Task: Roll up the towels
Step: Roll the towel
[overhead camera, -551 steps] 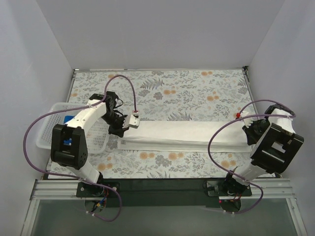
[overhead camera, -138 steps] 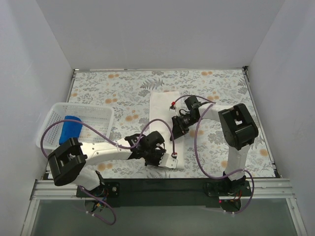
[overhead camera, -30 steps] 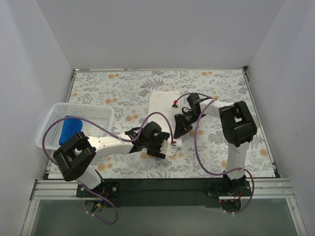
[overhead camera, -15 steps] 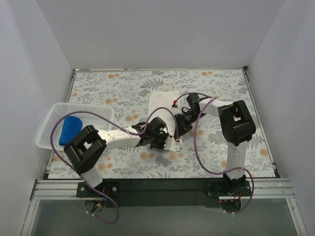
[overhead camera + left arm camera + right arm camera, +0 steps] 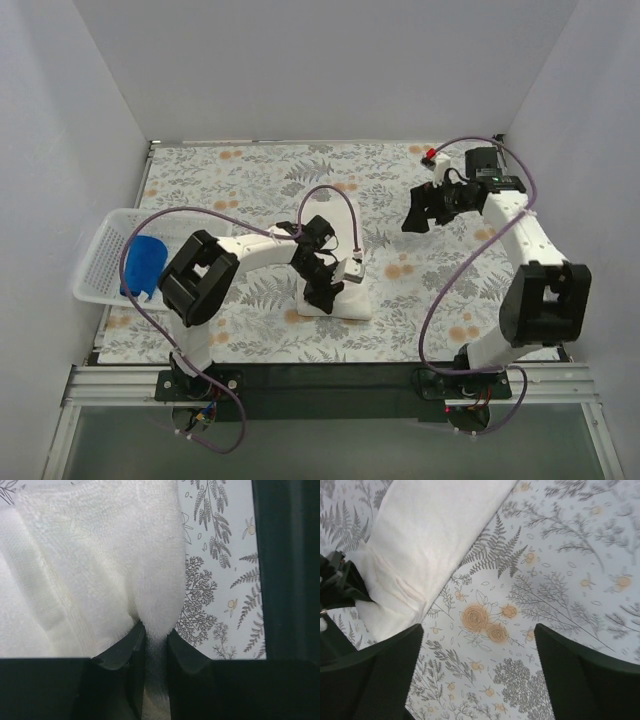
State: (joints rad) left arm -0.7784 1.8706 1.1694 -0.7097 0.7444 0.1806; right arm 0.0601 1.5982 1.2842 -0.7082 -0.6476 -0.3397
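The white towel (image 5: 340, 302) lies as a thick folded strip on the floral table, a little left of centre. My left gripper (image 5: 322, 290) is shut on a fold at its edge; in the left wrist view the towel (image 5: 90, 555) bulges out between the nearly closed jaws of that gripper (image 5: 155, 632). My right gripper (image 5: 415, 215) hangs open above the table at the back right, apart from the towel. Its wrist view shows the gripper (image 5: 478, 627) wide open over bare cloth, with the towel (image 5: 435, 535) to the upper left. The blue towel (image 5: 145, 265) sits rolled in the basket.
A white perforated basket (image 5: 100, 262) stands at the left edge of the table. The floral tablecloth (image 5: 440, 290) is enclosed by white walls on three sides. Purple cables loop over both arms.
My right gripper has opened, let go of the white towel and swung up to the back right. My left gripper has closed on the towel's fold and turned over it.
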